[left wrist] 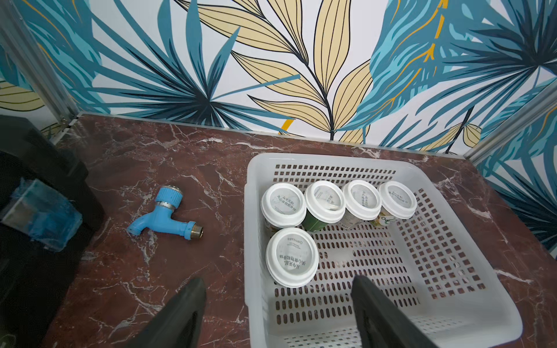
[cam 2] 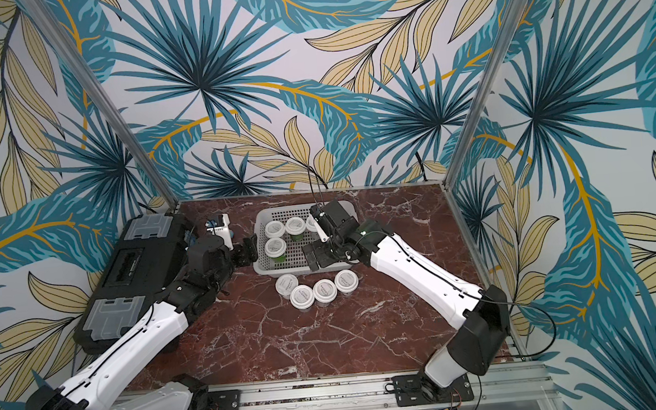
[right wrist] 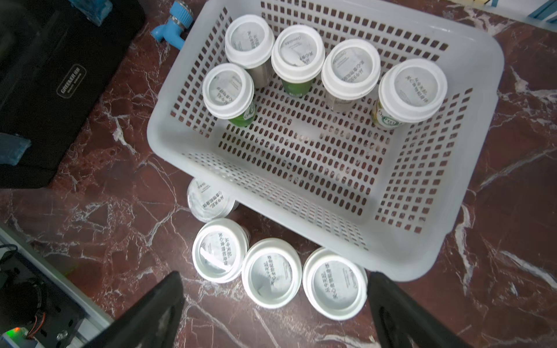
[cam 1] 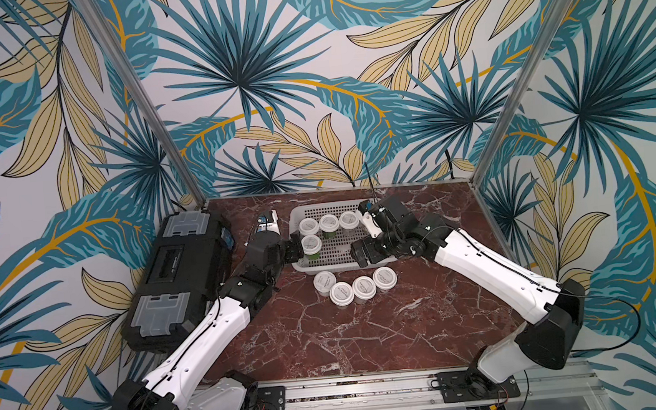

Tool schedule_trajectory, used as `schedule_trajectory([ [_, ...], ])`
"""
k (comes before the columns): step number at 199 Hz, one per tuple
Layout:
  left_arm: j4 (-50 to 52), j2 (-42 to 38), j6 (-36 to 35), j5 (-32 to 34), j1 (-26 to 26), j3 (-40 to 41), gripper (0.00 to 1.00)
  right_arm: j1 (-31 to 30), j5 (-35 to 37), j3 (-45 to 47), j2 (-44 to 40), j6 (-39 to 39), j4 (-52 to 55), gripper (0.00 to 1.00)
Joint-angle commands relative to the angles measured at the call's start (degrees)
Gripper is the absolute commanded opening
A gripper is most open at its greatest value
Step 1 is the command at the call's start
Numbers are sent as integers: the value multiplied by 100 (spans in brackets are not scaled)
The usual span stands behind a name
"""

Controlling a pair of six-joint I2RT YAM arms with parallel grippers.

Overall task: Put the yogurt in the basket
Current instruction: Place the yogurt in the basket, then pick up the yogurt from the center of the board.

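While five yogurt cups [right wrist: 351, 69] are seen standing inside the basket [left wrist: 251, 211], four in a row along its far wall and one before them, four more yogurt cups [cam 1: 341, 293] are clustered on the tabletop [cam 1: 408, 328] just beside its near wall. The left claw [left wrist: 277, 283] is held partly open and empty in the air by the basket's left side. The right claw [right wrist: 274, 274] is spread wide and empty above those four.

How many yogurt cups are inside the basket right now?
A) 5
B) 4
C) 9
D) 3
A: the right wrist view shows a row of four yogurt cups plus a fifth cup inside the basket; the other four cups stand on the table outside it.
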State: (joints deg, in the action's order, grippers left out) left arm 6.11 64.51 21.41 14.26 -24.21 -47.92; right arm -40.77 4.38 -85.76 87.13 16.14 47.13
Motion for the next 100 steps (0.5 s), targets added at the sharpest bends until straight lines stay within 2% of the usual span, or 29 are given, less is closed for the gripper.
schedule_trajectory([
  [1, -374, 175, 72, -115, 171, 283, 80, -217, 272, 205, -101, 385, 347, 100],
  [47, -575, 332, 126, -498, 464, 426, 81, -1019, 525, 117, 371, 552, 472, 100],
  [100, -720, 604, 179, -1057, 601, 424, 82, -1451, 783, 76, 937, 644, 517, 98],
])
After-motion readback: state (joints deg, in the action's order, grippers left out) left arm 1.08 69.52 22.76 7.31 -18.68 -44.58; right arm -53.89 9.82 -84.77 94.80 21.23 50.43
